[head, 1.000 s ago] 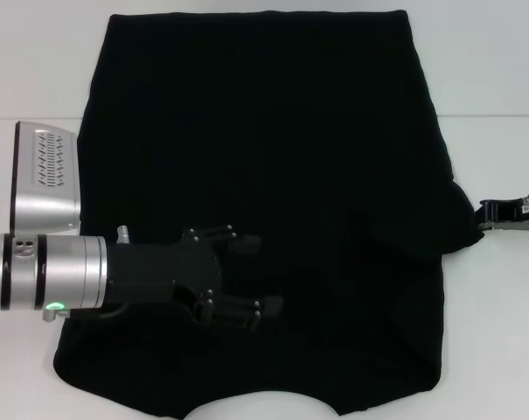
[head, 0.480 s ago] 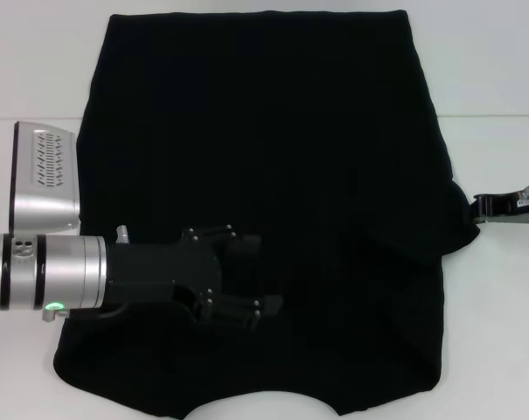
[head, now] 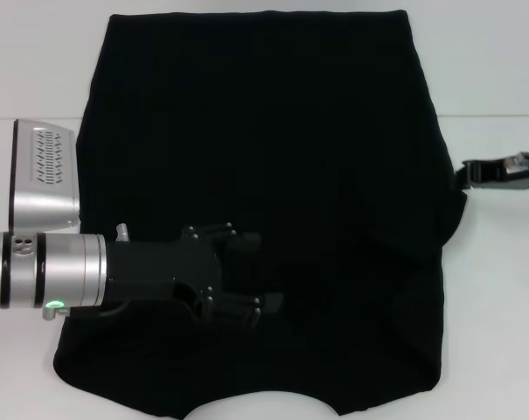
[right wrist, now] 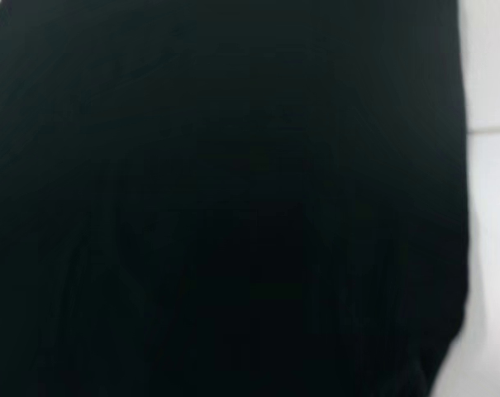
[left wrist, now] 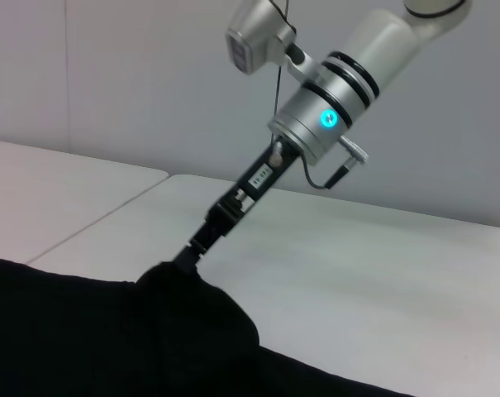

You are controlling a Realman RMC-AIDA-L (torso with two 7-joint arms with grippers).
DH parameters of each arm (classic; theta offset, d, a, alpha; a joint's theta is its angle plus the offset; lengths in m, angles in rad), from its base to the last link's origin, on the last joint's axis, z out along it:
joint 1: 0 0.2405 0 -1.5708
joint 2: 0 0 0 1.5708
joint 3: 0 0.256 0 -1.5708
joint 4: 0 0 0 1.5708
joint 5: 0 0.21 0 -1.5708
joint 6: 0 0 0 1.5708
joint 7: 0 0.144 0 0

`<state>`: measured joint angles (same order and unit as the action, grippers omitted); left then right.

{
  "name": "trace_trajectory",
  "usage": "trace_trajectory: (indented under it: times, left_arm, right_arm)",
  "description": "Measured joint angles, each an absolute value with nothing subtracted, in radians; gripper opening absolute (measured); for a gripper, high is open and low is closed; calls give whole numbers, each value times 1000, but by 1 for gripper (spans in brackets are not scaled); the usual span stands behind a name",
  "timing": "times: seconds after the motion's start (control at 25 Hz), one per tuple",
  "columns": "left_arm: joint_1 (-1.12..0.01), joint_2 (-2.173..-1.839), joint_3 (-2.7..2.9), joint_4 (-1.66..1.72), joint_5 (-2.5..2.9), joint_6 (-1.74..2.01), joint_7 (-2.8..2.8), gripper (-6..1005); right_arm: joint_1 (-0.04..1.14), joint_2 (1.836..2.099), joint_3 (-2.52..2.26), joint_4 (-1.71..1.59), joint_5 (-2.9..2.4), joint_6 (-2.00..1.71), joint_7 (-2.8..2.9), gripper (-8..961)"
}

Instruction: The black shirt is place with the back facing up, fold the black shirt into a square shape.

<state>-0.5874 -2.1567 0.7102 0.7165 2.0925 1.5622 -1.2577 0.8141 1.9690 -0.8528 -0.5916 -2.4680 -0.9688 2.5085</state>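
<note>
The black shirt (head: 264, 131) lies spread flat on the white table, neckline at the near edge. My left gripper (head: 260, 273) is open, its fingers spread over the shirt's near left part. My right gripper (head: 467, 175) is at the shirt's right edge, shut on the sleeve cloth. The left wrist view shows the right gripper (left wrist: 196, 248) pinching a raised peak of the black shirt (left wrist: 84, 331). The right wrist view is filled by the black shirt (right wrist: 233, 207). No lettering shows.
The white table (head: 500, 306) shows bare on the right and at the far left. A seam (head: 491, 116) crosses the table top. The left arm's silver wrist body (head: 45, 179) hangs over the shirt's left edge.
My right gripper has moved farther away and inward toward the shirt, drawing the right sleeve cloth with it. The left gripper has not moved.
</note>
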Motion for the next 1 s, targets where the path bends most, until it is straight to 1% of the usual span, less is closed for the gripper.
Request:
trace_trajectory:
  times: [0.12,0.28,0.72,0.92,1.0]
  left_arm:
    - [-587,-2157,710,716,2091,1562,-1258,933]
    - [-588,-2157,710,716,2091,1558,-1258,933]
    - [-584,-2158,710,715,2091,1538,-1261,930]
    - [-582,-2158,708,712,2091,1535,-1262,931]
    - [-581,-2158,702,711,2091,1535,-1262,931]
  right_arm:
    - [841,1970,-853,-584,-2468,-955,2508,37]
    - [871,1979,-855,-579,-2468,-930,2509,37]
    - [932,2012,-862,-499,-2468,-828,2508,36]
    - [940,2035,-862,-490,-2467,-770,2508,37]
    - [942,2036,-862,-490,-2465,-761,2508,37]
